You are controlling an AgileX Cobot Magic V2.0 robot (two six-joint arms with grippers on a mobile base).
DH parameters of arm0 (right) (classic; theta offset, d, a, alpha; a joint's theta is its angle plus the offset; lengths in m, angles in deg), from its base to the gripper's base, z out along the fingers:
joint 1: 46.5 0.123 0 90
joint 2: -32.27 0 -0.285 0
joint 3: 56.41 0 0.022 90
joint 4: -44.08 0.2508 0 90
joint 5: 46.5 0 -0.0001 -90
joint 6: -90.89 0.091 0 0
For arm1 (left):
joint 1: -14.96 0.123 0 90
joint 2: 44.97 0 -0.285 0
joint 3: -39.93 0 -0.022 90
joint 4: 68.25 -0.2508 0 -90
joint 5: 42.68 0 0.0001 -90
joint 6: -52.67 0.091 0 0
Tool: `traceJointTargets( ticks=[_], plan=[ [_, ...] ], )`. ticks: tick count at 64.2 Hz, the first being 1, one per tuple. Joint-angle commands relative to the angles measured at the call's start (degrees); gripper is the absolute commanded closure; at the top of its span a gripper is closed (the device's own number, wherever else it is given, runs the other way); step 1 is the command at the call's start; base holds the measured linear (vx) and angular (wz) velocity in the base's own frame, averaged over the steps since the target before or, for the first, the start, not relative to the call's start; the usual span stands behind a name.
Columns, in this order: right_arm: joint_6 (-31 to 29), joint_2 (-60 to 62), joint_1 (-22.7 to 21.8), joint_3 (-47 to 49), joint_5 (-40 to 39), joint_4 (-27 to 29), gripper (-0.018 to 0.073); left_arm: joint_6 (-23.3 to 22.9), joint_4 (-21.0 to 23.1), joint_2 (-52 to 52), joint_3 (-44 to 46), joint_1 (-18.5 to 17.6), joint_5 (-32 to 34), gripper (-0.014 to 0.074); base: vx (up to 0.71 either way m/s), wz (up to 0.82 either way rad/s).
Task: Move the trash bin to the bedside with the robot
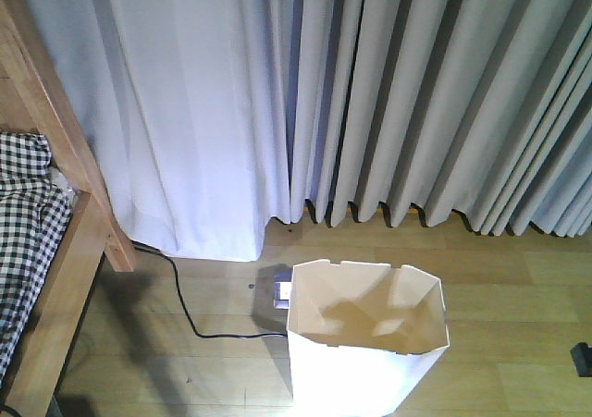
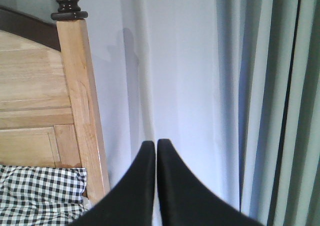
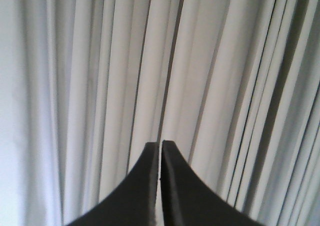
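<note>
White and open-topped, the trash bin (image 1: 365, 338) stands upright on the wooden floor (image 1: 518, 288) at the near edge of the front view, a little right of centre. The bed (image 1: 51, 241) lies at the left, its wooden frame and checked bedding (image 1: 23, 214) running from near to far; a stretch of bare floor separates the 2, so the bin sits near the bed but not against it. By the task, the relation that matters is this sideways gap: the bed is to the left of the bin.

The dark tip of the right arm shows in the front view. The left gripper (image 2: 156, 151) has its fingers pressed together with nothing between them, pointing at the curtain (image 2: 190, 85) with the bedpost (image 2: 80, 100) at its left. The right gripper (image 3: 160, 151) is likewise closed and empty, facing only curtain folds. Both look held high, above the bin; which is nearer I cannot tell.

A black cable (image 1: 185, 311) trails across the floor between bed and bin, and a small floor socket (image 1: 276, 292) sits just far-left of the bin; either could snag anything sliding leftward.
</note>
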Motion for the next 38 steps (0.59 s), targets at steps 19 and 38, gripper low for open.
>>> traceJointTargets(
  ticks=[19,38],
  plan=[
    [7.35,0.64,-0.39,-0.04,-3.89,-5.76,0.0568,-0.79,0.54,0.38,-0.67,-0.36,4.22,0.0603,0.0,0.0],
    [7.23,0.64,-0.39,-0.04,-3.72,-5.73,0.0568,-0.79,0.54,0.38,-0.67,-0.36,4.22,0.0603,0.0,0.0]
  ],
)
